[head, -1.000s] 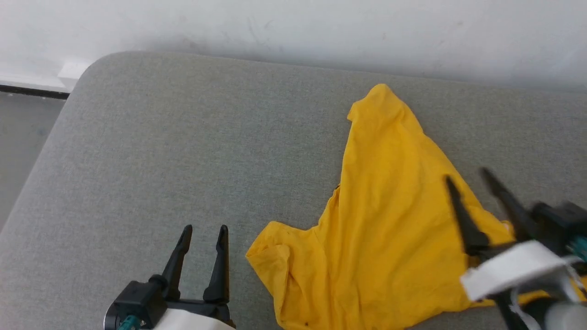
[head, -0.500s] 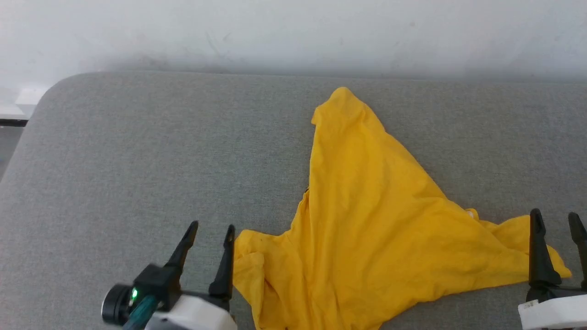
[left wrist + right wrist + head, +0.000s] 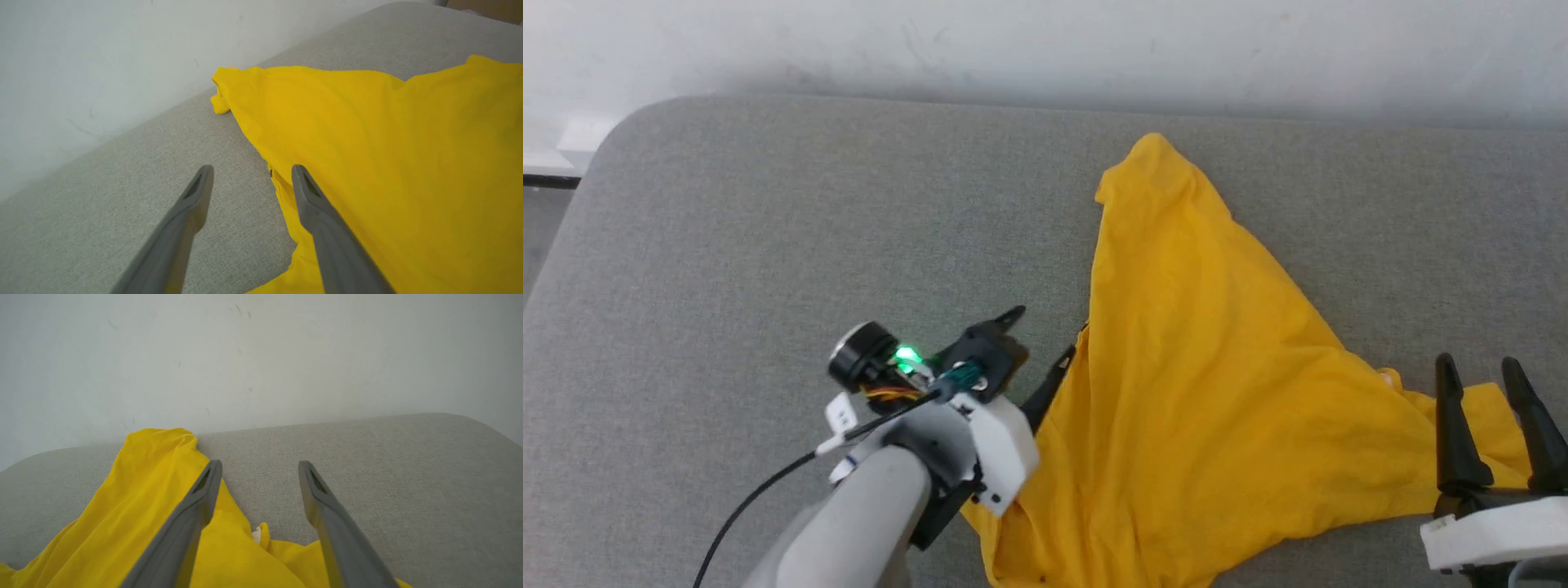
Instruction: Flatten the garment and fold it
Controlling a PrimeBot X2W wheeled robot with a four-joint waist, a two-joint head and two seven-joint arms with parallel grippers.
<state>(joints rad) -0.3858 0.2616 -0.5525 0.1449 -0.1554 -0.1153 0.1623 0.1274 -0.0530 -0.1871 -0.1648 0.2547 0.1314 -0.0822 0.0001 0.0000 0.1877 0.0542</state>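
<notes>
The garment (image 3: pixel 1192 392) lies rumpled on the grey cushion (image 3: pixel 768 229) with plain yellow cloth showing, spread in a rough triangle. One corner points toward the white wall (image 3: pixel 1045 41), another trails off to the robot's right, and a bunched part sits at the near edge. The left gripper (image 3: pixel 1043 332) is turned sideways at the cloth's left edge, its fingers spread apart and holding nothing. In the left wrist view one finger (image 3: pixel 312 200) overlaps the yellow edge and the other is over bare grey fabric; whether either touches cannot be told. The right gripper (image 3: pixel 1476 363) stands at the lower right of the head view, fingers pointing up — likewise parted and empty — over the garment's right-hand corner. In the right wrist view a small white tag (image 3: pixel 256 535) peeps from the folds between its fingers.
</notes>
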